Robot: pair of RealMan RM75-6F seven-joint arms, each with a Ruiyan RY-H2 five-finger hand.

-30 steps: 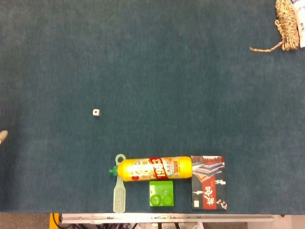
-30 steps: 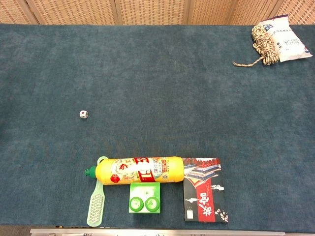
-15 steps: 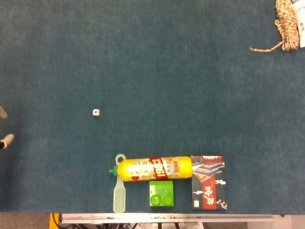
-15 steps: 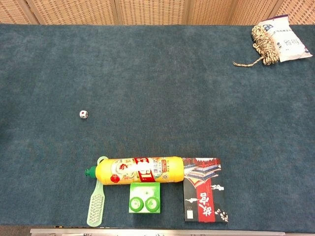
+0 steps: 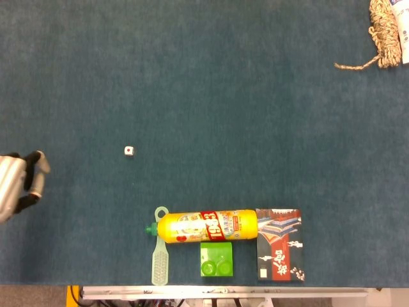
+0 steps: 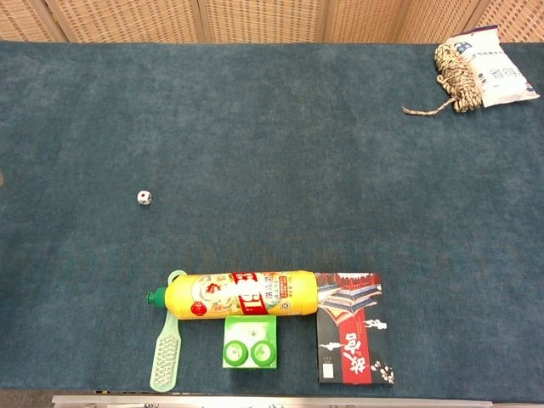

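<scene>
Scanning the blue surface (image 5: 223,96) first, I found nothing on it shifted over that last second. The only change was my left hand (image 5: 19,182) coming in over the left edge in the head view, where before only a fingertip or two had peeked in.

And the big items along the near edge?

They all lay where they had been. The yellow bottle (image 5: 208,226) was on its side, its base touching the dark booklet (image 5: 280,245). The rope bundle (image 5: 382,32) and the white bag (image 6: 497,72) sat together in the far right corner, well apart from my hand. The pale green brush (image 5: 160,256) lay just beside the bottle's cap, and the green box (image 5: 216,259) sat against the bottle's near side.

What were the fingers doing?

The fingers (image 5: 37,173) were curled nearly shut, though only part of the hand showed at the frame edge. I saw nothing held in them. The chest view didn't show the hand, and my right hand was in neither view.

And the smallest thing?

The white die (image 5: 129,151) sat alone on the cloth, left of centre and apart from everything else. It was the nearest object to my hand, though not touched. I judged the reach had only begun, with no contact made.
</scene>
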